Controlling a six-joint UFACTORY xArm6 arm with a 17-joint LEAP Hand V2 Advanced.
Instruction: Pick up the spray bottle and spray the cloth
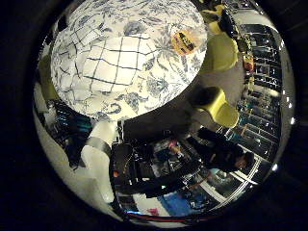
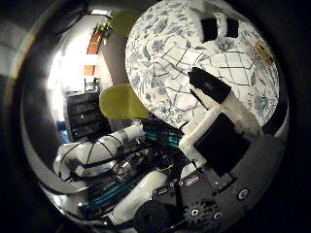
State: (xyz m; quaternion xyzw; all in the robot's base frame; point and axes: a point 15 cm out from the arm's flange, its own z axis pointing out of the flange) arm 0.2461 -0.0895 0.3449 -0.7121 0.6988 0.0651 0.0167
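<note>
A white cloth with a dark grid pattern [image 1: 108, 62] lies spread on a round table covered by a blue-and-white floral tablecloth [image 1: 159, 86]. A small yellow object with a black label [image 1: 184, 42], apparently the spray bottle, rests on the tablecloth beside the cloth, near the table's rim. My hand [image 2: 221, 104] hangs well above the table, away from both. One white finger with a black tip reaches out straight over the cloth, and nothing is held.
Yellow-green chairs [image 1: 219, 106] [image 2: 121, 102] stand around the table. Dark shelving [image 2: 82, 116] and racks [image 1: 262, 72] line the room beyond. The robot arm's white segments [image 2: 92, 153] show below the palm.
</note>
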